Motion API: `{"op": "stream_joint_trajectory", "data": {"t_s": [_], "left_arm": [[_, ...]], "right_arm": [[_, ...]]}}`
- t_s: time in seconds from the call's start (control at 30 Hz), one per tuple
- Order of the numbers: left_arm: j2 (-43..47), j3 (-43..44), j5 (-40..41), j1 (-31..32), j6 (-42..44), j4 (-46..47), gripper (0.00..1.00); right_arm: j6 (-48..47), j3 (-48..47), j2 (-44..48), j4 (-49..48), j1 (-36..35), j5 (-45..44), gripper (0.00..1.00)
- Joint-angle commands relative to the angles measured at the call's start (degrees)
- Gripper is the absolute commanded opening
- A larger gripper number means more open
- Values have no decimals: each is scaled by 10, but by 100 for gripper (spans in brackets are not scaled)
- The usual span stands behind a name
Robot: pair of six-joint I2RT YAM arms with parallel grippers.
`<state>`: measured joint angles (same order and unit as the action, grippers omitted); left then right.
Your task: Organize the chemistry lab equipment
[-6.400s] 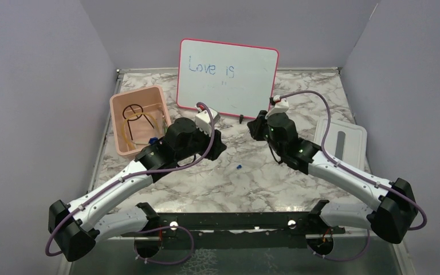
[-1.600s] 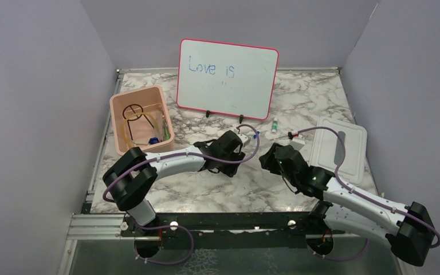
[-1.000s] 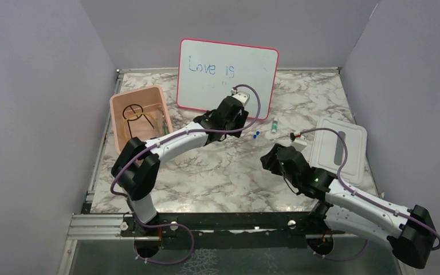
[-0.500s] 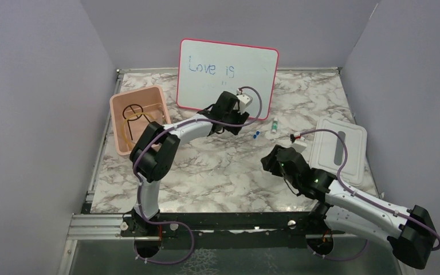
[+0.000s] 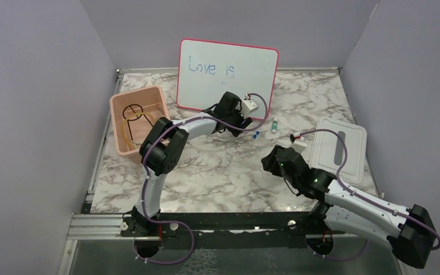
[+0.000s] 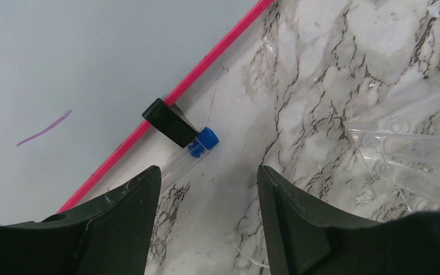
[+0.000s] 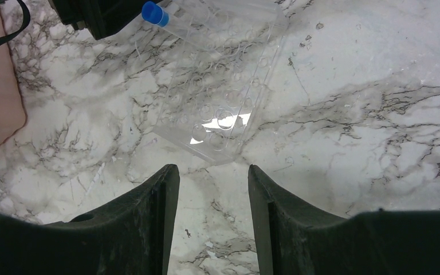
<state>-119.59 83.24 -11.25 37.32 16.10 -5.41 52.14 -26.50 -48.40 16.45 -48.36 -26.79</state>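
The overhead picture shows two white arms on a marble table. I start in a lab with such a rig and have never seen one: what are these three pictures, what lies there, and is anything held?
Those are two robot arms bolted at the near edge of the table, each ending in a two-finger gripper. The overhead picture comes from a fixed camera above and behind them; the other two come from wrist cameras looking past each arm's own dark fingers. The left gripper is open near a blue-capped tube lying against the pink-framed whiteboard. The right gripper is open above a clear plastic tray. A pink bin holds a black wire tripod; a white lid lies at the right. Nothing is held.
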Motion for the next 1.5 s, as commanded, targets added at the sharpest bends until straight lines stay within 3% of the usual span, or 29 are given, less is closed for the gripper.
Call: {"op": "stream_joint_trajectory", "data": {"t_s": [0.0,0.23,0.43,0.87,0.97,1.1,1.2,1.47], "left_arm": [[-17,18,-21,-3,34,12,65],[-36,27,-8,-4,40,0,64],[-37,25,8,-7,27,-17,50],[13,-1,32,-13,-93,-55,37],[18,11,23,-25,-119,-76,37],[35,11,12,-36,-118,-93,56],[49,-6,-17,-48,-88,-96,64],[17,0,-100,-66,-13,-130,63]], "right_arm": [[0,1,-8,4,1,-15,53],[-10,0,-5,-3,1,-11,53],[-11,-2,-6,-2,1,-14,53],[-9,-3,-2,-2,1,-13,53],[-7,-1,-1,-3,1,-11,52],[-5,0,3,-1,1,-9,52],[-5,3,9,1,1,-9,52],[-7,4,17,4,1,-10,52]]}}
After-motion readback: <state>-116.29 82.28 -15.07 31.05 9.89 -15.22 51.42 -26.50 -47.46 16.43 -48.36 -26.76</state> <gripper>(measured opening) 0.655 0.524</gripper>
